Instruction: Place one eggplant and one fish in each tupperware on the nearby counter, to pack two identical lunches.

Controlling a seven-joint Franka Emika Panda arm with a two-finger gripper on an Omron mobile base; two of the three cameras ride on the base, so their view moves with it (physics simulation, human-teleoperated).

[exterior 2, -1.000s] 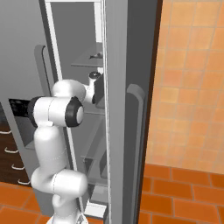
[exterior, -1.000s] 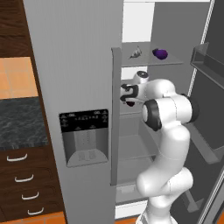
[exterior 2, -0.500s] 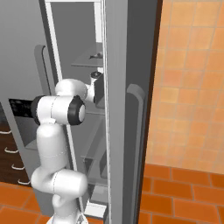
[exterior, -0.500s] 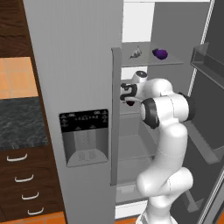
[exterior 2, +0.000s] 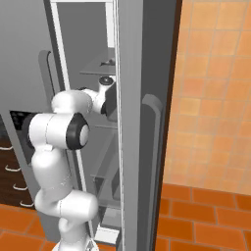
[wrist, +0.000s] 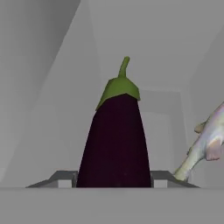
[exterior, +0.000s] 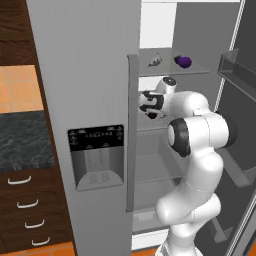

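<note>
In the hand view the near-black eggplant (wrist: 115, 144) fills the centre of the frame, flanked by the end effector's (wrist: 113, 178) fingertips (wrist: 63, 178); whether they grip it I cannot tell. A fish (wrist: 205, 144) lies at the right edge. In the left base view, a violet eggplant (exterior: 183, 61) and another fish (exterior: 155, 60) sit upper centre on a fridge shelf (exterior: 197, 71).

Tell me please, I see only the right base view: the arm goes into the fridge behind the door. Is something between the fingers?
Observer: Yes. In the hand view a dark eggplant stands between the tips of the gripper; I cannot tell if they press it.
Operator: Is a fish near it?
Observer: A fish lies just beside that eggplant, at the right edge of the hand view.
Operator: And the other pair?
Observer: The left base view shows a violet eggplant and a second fish on the shelf above the gripper.
</note>
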